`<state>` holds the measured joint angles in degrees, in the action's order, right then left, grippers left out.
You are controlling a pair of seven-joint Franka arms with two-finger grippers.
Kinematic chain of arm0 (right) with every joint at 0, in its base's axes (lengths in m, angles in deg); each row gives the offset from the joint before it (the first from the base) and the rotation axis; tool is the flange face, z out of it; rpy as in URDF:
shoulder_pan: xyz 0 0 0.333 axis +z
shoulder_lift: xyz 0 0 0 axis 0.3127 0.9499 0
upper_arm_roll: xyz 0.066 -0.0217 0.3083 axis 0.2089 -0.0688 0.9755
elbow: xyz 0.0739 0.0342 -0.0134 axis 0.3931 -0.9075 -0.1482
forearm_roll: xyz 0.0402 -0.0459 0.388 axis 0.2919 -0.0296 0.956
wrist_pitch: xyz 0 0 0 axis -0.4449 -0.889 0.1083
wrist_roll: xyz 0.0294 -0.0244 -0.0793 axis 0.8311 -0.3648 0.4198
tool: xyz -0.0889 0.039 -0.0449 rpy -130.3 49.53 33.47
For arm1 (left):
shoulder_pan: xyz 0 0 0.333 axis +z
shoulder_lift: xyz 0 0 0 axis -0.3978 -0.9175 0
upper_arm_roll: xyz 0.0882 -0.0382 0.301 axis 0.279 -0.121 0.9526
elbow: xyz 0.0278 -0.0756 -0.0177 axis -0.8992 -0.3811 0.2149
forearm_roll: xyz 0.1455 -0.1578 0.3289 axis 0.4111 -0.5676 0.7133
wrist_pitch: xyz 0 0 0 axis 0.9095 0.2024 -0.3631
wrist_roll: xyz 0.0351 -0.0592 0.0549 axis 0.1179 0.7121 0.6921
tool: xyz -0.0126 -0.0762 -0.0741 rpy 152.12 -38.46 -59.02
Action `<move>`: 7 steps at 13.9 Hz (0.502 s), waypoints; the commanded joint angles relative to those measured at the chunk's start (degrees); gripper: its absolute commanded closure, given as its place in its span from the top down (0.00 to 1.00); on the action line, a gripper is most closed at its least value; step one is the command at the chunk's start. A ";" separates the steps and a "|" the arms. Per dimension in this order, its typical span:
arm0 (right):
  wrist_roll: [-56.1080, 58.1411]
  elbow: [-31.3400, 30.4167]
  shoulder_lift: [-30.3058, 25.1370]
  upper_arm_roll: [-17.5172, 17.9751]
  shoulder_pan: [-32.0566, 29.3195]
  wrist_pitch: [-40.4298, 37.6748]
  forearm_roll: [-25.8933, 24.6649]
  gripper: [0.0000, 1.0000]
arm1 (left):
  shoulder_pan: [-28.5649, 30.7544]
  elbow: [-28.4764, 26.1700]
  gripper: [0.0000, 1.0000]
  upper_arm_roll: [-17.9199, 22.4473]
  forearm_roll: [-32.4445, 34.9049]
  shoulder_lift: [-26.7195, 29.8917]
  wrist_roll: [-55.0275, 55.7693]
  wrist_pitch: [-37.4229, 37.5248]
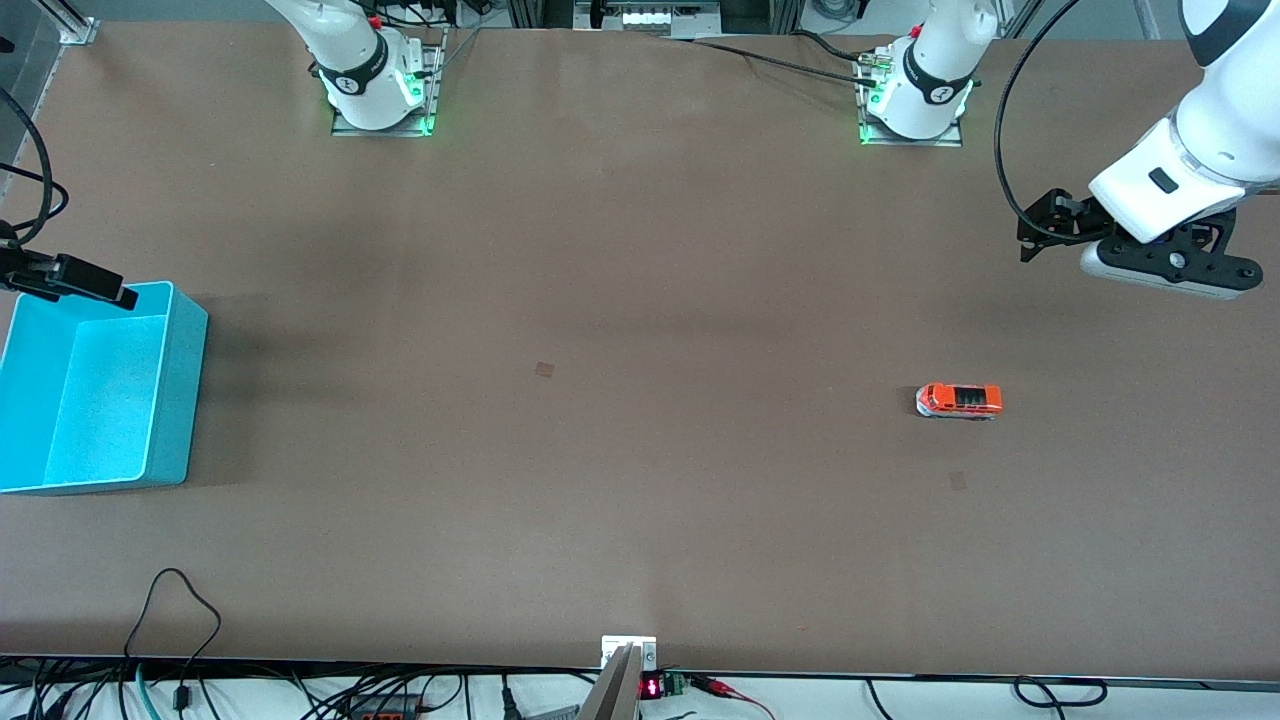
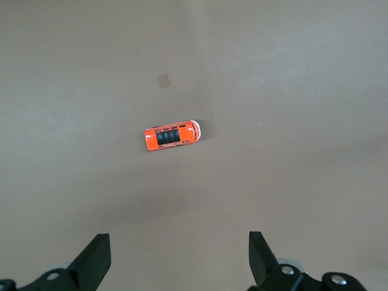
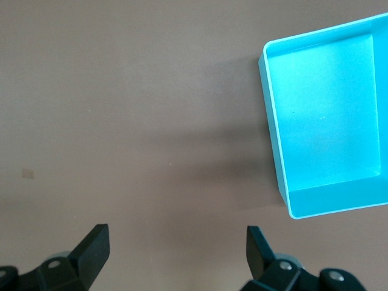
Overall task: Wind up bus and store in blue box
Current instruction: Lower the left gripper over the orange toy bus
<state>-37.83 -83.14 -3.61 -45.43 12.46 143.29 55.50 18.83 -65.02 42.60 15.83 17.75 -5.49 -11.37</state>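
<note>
The small orange-red bus (image 1: pixel 959 400) stands on the brown table toward the left arm's end, its white-grey front turned toward the right arm's end. My left gripper (image 2: pixel 180 254) hangs high in the air, open and empty, with the bus (image 2: pixel 172 134) on the table below and well clear of its fingers. The blue box (image 1: pixel 180 400) sits empty at the right arm's end of the table. Beside the box (image 3: pixel 276 139), my right gripper (image 3: pixel 177 248) hovers open over bare table, nothing between its fingers.
Two small tape patches (image 1: pixel 544 369) (image 1: pixel 958 480) lie flat on the table. Both arm bases (image 1: pixel 380 90) (image 1: pixel 915 100) stand at the table edge farthest from the front camera. Cables (image 1: pixel 180 620) trail along the nearest edge.
</note>
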 commanded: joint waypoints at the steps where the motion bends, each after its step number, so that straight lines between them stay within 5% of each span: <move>1: -0.05 0.28 -0.39 0.18 -0.04 -0.24 1.06 1.00 | 0.13 2.30 1.00 0.09 0.33 -1.10 0.46 1.68; 7: 0.03 0.19 -0.30 0.18 -0.30 -0.41 1.06 1.00 | 0.13 2.21 1.00 -0.17 0.16 -1.10 0.29 4.05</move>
<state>-37.83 -83.14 -3.61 -45.36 12.47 143.29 55.50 18.83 -64.96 42.62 15.82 17.74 -5.44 -9.53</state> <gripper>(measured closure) 0.000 0.000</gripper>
